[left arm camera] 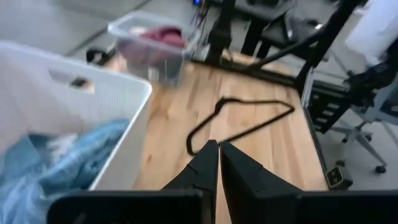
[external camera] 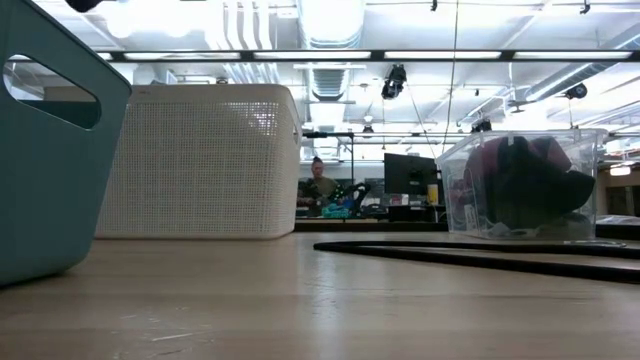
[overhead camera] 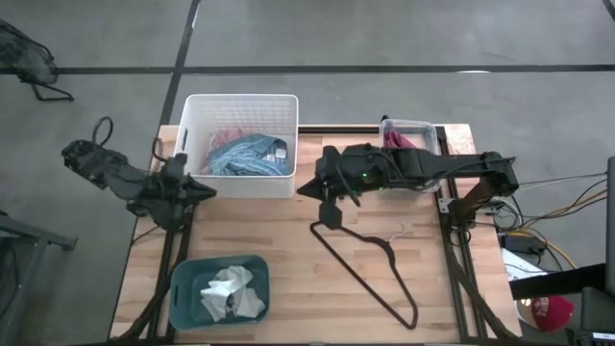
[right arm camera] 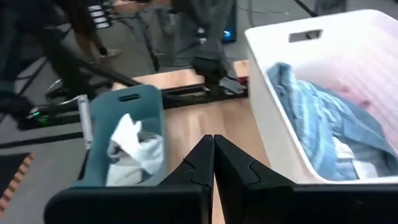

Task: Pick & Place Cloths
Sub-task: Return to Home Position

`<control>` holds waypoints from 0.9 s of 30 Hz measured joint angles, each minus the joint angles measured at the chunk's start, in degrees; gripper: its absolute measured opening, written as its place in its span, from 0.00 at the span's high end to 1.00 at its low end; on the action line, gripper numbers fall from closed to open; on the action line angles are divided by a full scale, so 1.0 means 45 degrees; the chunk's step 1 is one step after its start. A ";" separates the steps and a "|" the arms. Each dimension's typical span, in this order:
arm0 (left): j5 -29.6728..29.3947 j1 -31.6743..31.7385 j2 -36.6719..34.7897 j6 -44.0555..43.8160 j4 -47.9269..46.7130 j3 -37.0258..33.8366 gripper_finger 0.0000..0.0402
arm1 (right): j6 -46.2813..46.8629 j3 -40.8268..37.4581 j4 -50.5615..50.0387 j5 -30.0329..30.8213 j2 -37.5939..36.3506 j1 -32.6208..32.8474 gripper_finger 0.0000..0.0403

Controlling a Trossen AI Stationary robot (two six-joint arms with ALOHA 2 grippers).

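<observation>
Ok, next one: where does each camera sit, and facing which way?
High: overhead, straight down on the table; left arm and right arm show.
Low: at table height, level across it; no gripper in view.
Left wrist: on the left arm, facing the clear box; left gripper shut.
Right wrist: on the right arm, facing the blue bin; right gripper shut.
Shared: the white basket is in all four.
</observation>
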 joint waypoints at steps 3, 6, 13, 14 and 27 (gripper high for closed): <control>-0.0014 -0.0002 -0.0429 0.1190 0.1570 -0.0768 0.94 | -0.0441 -0.0138 0.0077 -0.0254 -0.0081 0.0015 0.98; -0.0016 -0.0005 -0.1000 0.2178 0.3451 -0.1818 0.94 | -0.0339 -0.0659 0.0234 -0.0169 -0.0143 -0.0019 0.98; 0.1167 -0.0005 -0.2918 0.3260 0.7255 -0.4298 0.94 | 0.0131 -0.3273 0.3593 -0.1236 -0.0875 -0.0056 0.98; 0.1554 0.0000 -0.3213 0.3243 0.7510 -0.4605 0.94 | 0.0195 -0.3731 0.4162 -0.1418 -0.1025 -0.0103 0.98; 0.2992 -0.0005 -0.6286 0.3530 0.7343 -0.7537 0.94 | -0.0826 -0.9959 1.0556 -0.2509 -0.3777 -0.0403 0.98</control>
